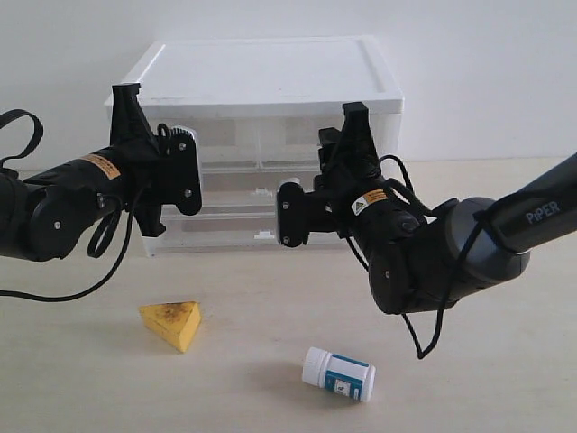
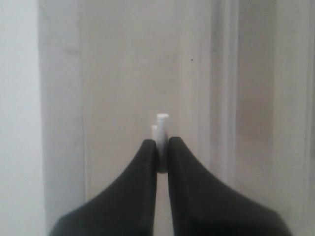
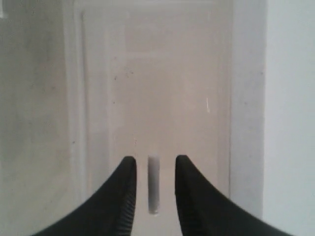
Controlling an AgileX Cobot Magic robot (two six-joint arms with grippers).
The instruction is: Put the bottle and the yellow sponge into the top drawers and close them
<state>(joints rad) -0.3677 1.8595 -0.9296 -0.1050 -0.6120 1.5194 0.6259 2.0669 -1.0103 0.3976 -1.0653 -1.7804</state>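
The left arm (image 1: 63,207) and right arm (image 1: 433,253) are matte black with rounded joint housings, each bearing an orange-and-white warning sticker (image 1: 101,165) near the wrist. Loose black cables (image 1: 108,236) loop alongside. White "PiPER" lettering (image 1: 544,213) marks the right forearm. The left tool (image 2: 162,142) and right tool (image 3: 155,160) have smooth, tapered black fingers (image 2: 123,196).

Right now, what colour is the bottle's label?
Teal and white, on the white bottle. It shows best in the exterior view.
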